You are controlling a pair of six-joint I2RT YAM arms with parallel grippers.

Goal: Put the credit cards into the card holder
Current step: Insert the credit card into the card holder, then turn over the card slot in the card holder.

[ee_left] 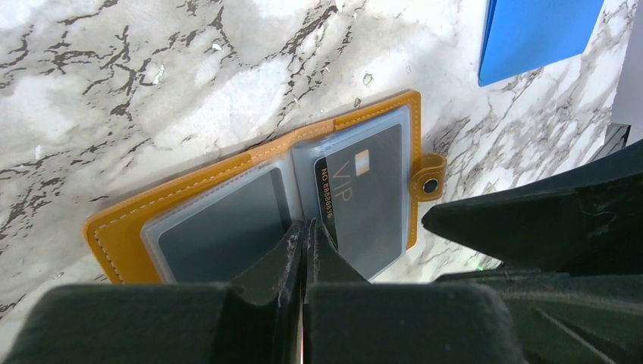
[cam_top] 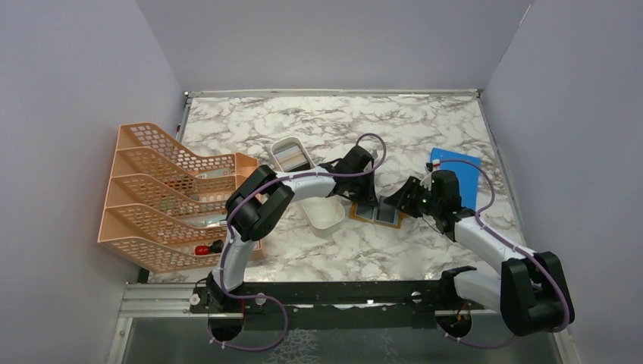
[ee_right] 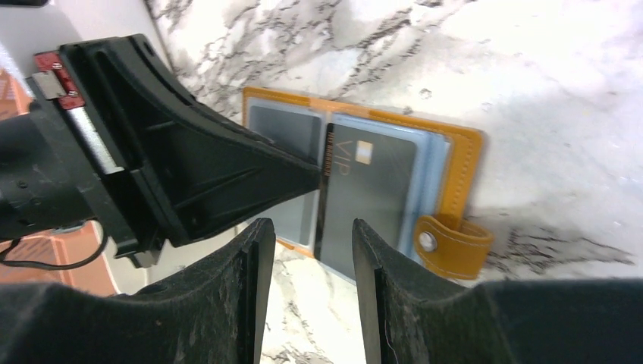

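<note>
Credit card, black plastic (ee_right: 371,189): likely stiff, slick; pinch edge | orange-tan leather card holder (ee_right: 464,174) | left gripper (ee_left: 305,227) closed at its spine | right gripper (ee_right: 307,235) apart

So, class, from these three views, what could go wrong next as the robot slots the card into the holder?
1. The black card seems to lie within the card holder; a skewed push from the open right gripper could jam or bend it.
2. Only the shut left gripper seems to pin the holder at its fold; if it slips, the holder may slide.
3. The grippers sit very close and might collide.
</note>
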